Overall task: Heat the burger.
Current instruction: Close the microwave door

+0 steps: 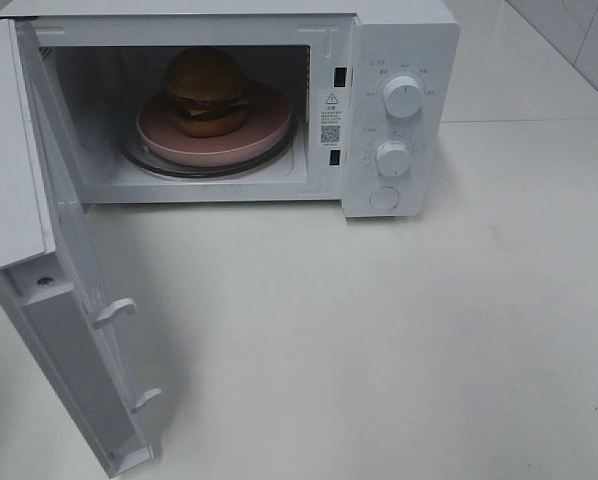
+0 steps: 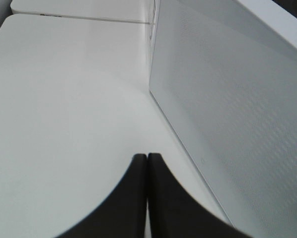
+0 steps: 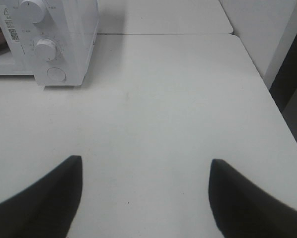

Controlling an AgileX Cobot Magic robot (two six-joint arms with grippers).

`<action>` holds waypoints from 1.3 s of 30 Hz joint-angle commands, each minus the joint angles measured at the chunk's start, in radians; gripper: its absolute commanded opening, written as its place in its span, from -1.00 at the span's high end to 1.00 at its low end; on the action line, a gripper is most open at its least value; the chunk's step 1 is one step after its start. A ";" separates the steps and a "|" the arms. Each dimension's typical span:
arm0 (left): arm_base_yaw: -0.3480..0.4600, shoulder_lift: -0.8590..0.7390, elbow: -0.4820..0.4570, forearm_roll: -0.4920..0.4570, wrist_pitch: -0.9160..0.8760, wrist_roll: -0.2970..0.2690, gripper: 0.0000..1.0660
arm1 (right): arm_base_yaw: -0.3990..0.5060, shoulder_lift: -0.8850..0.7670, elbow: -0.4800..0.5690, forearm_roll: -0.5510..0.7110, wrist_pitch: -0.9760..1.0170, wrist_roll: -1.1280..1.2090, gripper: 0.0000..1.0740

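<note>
noted burger (image 1: 205, 90) inside open microwave (image 1: 399, 40), seated on pink plate (image 1: 269, 130) over glass turntable (image 1: 144, 160). found door (image 1: 19, 180) swung wide toward the left side of the exterior high view, two latch hooks showing on its inner edge. counted two knobs, upper (image 1: 403, 97) and lower (image 1: 393, 157), on the control panel. saw left gripper (image 2: 147, 157) pressed together, nothing between, just beside the door's outer face above white table (image 1: 379, 330). saw right gripper (image 3: 146, 166) spread wide apart, holding nothing, over bare tabletop.
</note>
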 commanded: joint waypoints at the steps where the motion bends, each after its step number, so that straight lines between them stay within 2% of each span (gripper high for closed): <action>1: 0.001 0.026 0.031 -0.005 -0.139 -0.002 1.00 | -0.005 -0.025 0.000 -0.002 -0.005 0.010 -0.26; 2: 0.001 0.048 0.057 -0.009 -0.244 -0.002 1.00 | -0.005 -0.025 0.000 -0.002 -0.005 0.010 -0.26; 4: 0.001 0.061 0.072 -0.015 -0.299 -0.002 1.00 | -0.005 -0.025 0.000 -0.002 -0.005 0.010 -0.26; 6: 0.001 0.098 0.111 -0.041 -0.435 -0.002 1.00 | -0.005 -0.025 0.000 -0.002 -0.005 0.010 -0.25; 7: 0.001 0.098 0.111 -0.041 -0.435 -0.002 1.00 | -0.005 -0.025 0.000 -0.002 -0.005 0.010 -0.25; 8: 0.001 0.127 0.133 -0.046 -0.527 -0.002 1.00 | -0.005 -0.025 0.000 -0.002 -0.005 0.010 -0.25; 12: 0.000 0.174 0.156 -0.045 -0.647 -0.002 1.00 | -0.005 -0.025 0.000 -0.002 -0.005 0.010 -0.25; 15: -0.036 0.286 0.177 -0.016 -0.819 -0.004 1.00 | -0.005 -0.025 0.000 -0.002 -0.005 0.010 -0.25; 18: -0.050 0.315 0.177 0.002 -0.844 -0.009 1.00 | -0.005 -0.025 0.000 -0.002 -0.005 0.010 -0.25; 20: -0.093 0.396 0.177 0.069 -0.918 -0.026 1.00 | -0.005 -0.025 0.000 -0.002 -0.005 0.010 -0.25; 26: -0.136 0.524 0.177 0.155 -1.004 -0.086 1.00 | -0.005 -0.025 0.000 -0.002 -0.005 0.010 -0.25; 28: -0.136 0.610 0.177 0.266 -1.067 -0.160 1.00 | -0.005 -0.025 0.000 -0.002 -0.005 0.010 -0.25; 29: -0.136 0.610 0.177 0.266 -1.067 -0.160 1.00 | -0.005 -0.025 0.000 -0.002 -0.005 0.010 -0.25; 31: -0.136 0.669 0.177 0.366 -1.147 -0.225 1.00 | -0.005 -0.025 0.000 -0.002 -0.005 0.010 -0.25; 33: -0.136 0.691 0.177 0.396 -1.183 -0.242 1.00 | -0.005 -0.025 0.000 -0.002 -0.005 0.010 -0.25; 34: -0.136 0.731 0.177 0.474 -1.258 -0.275 1.00 | -0.005 -0.025 0.000 -0.002 -0.005 0.010 -0.25; 37: -0.136 0.749 0.177 0.512 -1.288 -0.283 1.00 | -0.005 -0.025 0.000 -0.002 -0.005 0.010 -0.25; 39: -0.136 0.838 0.177 0.631 -1.417 -0.295 1.00 | -0.005 -0.025 0.000 -0.002 -0.005 0.010 -0.25</action>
